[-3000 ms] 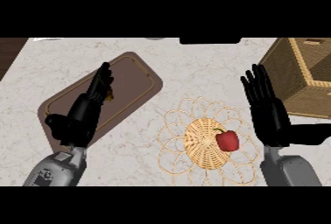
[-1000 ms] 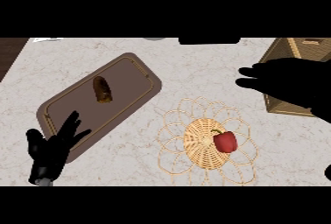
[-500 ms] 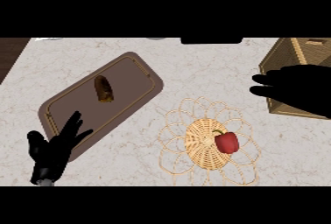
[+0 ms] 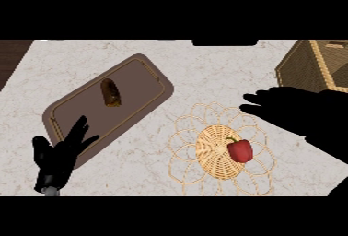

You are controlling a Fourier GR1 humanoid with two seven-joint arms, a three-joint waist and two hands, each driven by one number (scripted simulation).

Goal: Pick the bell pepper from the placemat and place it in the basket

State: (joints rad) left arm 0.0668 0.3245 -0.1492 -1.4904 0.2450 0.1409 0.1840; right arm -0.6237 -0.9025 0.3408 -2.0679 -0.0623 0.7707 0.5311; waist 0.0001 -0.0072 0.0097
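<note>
Even, soft light; no glare; black hands lack detail.

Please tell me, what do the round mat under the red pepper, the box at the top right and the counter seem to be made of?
The round placemat looks like woven straw or wicker: pale tan, a tight centre, open loops at the rim. The basket seems woven wicker too, darker brown with a ribbed weave. The counter looks like polished stone, perhaps marble: light with grey veins.
</note>
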